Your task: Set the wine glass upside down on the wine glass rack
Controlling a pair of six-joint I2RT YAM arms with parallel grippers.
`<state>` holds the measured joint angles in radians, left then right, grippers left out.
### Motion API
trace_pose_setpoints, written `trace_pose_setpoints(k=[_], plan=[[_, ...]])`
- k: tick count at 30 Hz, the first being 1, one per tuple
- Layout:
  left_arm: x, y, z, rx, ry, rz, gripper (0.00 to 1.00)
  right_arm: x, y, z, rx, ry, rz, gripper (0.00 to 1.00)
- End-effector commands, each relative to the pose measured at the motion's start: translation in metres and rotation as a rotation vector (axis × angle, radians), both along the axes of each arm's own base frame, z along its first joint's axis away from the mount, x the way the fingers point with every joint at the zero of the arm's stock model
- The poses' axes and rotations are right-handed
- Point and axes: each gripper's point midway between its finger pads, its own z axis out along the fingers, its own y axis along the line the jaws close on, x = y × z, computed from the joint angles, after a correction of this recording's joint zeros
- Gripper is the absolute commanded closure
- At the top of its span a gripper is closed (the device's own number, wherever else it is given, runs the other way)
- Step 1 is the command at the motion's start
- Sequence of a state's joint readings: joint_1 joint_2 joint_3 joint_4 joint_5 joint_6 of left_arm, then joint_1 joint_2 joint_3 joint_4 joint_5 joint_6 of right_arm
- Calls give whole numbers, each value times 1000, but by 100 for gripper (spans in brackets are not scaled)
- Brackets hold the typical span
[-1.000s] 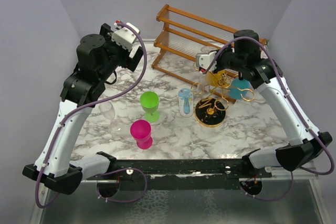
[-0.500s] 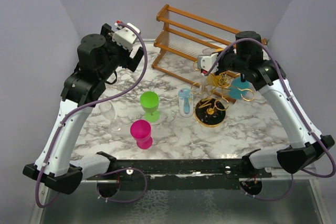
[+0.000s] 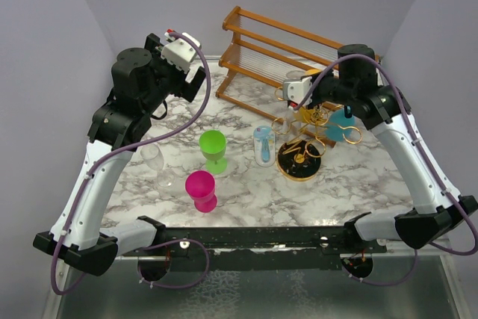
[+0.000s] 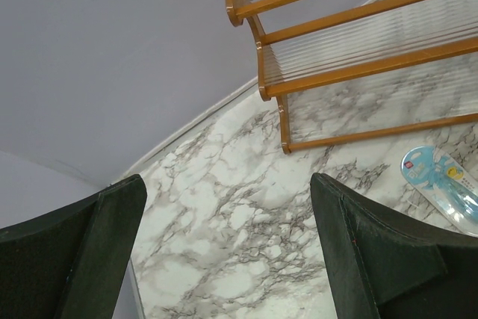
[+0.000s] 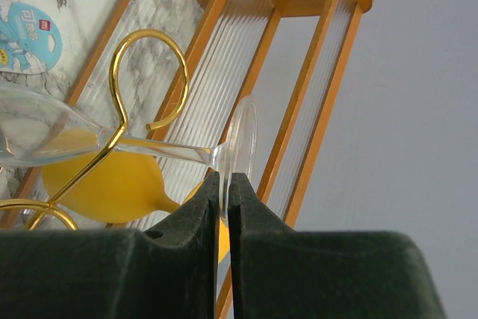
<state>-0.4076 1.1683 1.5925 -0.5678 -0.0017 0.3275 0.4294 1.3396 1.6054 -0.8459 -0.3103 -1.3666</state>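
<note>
Edgewise, right claw [image 5: 223, 181] pinches wine glass [image 5: 67, 137] foot rim.

Only one printed thing shows on my feeds: a pale blue packet [image 4: 441, 184] lying on the marble, to the right of the left gripper [image 4: 226, 181]. It carries a small red tag [image 4: 413, 158] with white marks, too small for me to read. In the right wrist view it sits up and left of the right gripper [image 5: 224, 177], its white characters also illegible.
</note>
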Motion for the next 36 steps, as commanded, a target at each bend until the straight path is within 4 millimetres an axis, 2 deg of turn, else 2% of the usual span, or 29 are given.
trace_pose_setpoints(k=[1,28,36], plan=[[0,-3,9,-18,-26,-19,6,-13,4,27,45,-45,39,94],[-1,-2,4,-3,-22,-21,6,-24,26,23,86,10,165,88],[-1,-3,4,0,-19,-24,6,-24,27,17,73,16,176,99]])
